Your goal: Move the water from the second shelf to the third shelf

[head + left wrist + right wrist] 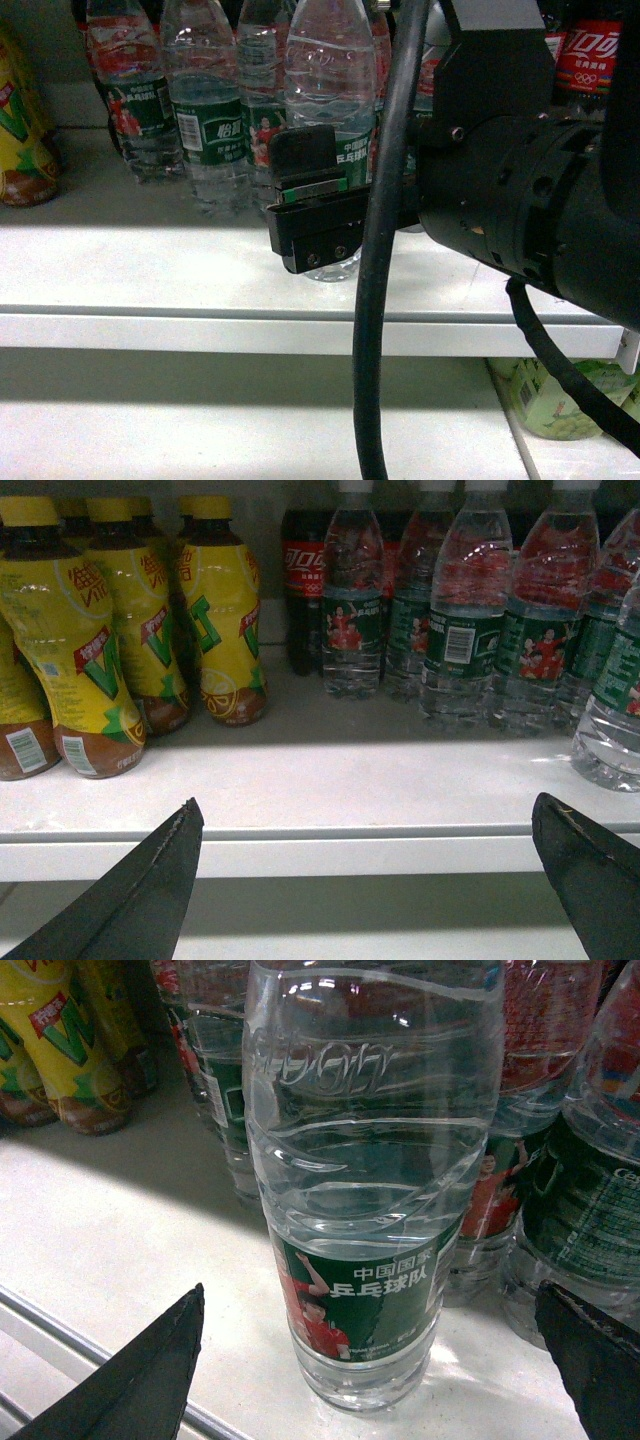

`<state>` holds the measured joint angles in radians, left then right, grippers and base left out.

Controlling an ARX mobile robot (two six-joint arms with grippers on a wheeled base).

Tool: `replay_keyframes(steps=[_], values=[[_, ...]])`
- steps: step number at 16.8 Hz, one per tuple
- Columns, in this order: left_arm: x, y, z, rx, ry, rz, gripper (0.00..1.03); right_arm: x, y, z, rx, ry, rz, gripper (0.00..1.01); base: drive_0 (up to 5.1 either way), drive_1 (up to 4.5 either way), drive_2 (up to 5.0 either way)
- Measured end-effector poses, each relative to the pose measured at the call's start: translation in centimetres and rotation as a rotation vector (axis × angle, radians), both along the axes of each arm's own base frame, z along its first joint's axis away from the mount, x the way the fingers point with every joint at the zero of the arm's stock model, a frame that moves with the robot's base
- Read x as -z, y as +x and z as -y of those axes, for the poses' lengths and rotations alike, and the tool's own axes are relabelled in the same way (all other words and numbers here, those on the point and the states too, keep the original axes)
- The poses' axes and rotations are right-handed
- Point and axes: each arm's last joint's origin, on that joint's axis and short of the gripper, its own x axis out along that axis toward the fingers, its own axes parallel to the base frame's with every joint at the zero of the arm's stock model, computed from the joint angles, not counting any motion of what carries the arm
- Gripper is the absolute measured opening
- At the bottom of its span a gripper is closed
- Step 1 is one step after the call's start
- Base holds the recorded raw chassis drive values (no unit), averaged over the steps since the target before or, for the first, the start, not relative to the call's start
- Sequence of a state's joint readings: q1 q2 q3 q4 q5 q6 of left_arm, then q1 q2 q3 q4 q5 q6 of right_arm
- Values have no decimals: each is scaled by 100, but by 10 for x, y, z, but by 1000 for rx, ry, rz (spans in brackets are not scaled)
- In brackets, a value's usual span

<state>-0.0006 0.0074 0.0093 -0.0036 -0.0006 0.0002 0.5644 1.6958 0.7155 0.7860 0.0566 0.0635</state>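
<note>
Right gripper point(370, 1360) spread wide, flanking water point(365, 1190): clear ribbed bottle, green label, upright on shelf point(130, 1250).

bare shelf point(130, 1250) left of front water bottle point(365, 1210), more bottles point(570, 1190) crowd close behind and right

Yellow drink bottles point(120, 630) crowd the left end of a white shelf point(330, 780), standing toward its back, with a dark cola bottle point(303, 580) just beside them near the middle. Green-labelled water bottles point(460, 620) fill the back from the middle to the right edge, one water bottle point(612, 700) standing nearer the front edge at the far right. The left gripper point(365, 880) hangs before the shelf's front edge, its dark fingers point(140, 890) spread wide apart with nothing between them.
</note>
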Motion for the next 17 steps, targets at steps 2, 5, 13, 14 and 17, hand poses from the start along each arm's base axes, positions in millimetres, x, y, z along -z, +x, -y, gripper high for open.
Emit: replay_keyframes(steps=[2, 5, 13, 14, 17], values=[[0, 0, 0, 0, 0, 0, 98, 2, 6, -3, 7, 3, -16, 98, 0, 0, 0], [0, 0, 0, 0, 0, 0, 98, 0, 11, -9, 10, 21, -24, 98, 0, 0, 0], [0, 0, 0, 0, 0, 0, 98, 6, 23, -17, 18, 53, -75, 98, 0, 0, 0], [0, 0, 0, 0, 0, 0, 98, 9, 25, -18, 22, 56, -89, 98, 0, 0, 0], [0, 0, 0, 0, 0, 0, 98, 16, 28, -25, 28, 51, -114, 98, 0, 0, 0]])
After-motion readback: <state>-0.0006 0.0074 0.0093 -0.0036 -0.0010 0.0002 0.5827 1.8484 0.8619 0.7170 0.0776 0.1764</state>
